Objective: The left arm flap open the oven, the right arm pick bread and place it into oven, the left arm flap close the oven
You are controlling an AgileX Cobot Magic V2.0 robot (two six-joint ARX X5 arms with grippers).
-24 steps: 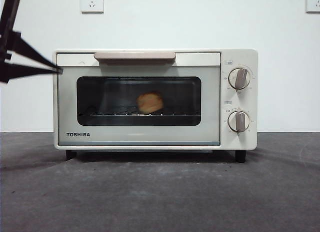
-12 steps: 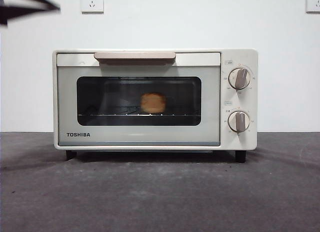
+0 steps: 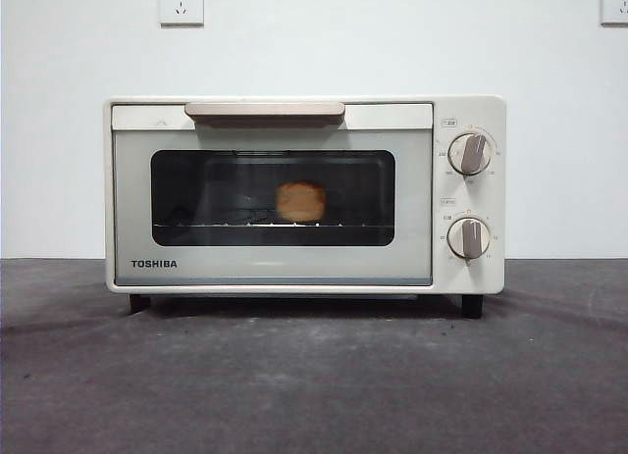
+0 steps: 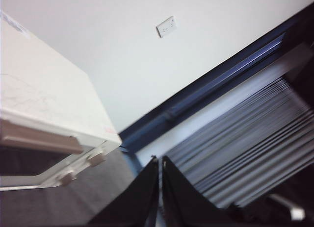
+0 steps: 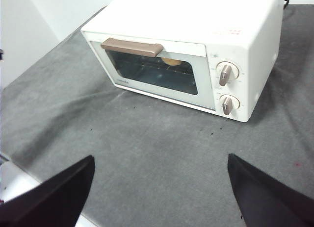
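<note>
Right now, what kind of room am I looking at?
Probably a test bench, not a kitchen: one toaster oven on a grey table mat, before a bare white wall with sockets.

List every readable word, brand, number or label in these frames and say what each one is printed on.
"TOSHIBA": on the lower left of the door of the oven, front view.
Small labels and dial marks around the two knobs: too small to read.
Faint red print on the oven top in the wrist views: blurred, unreadable.

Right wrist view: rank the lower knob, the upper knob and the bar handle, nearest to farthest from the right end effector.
1. Lower knob, oven's control side.
2. Upper knob, just above it.
3. Bar handle, along the door's top; farthest from the right end effector.
</note>
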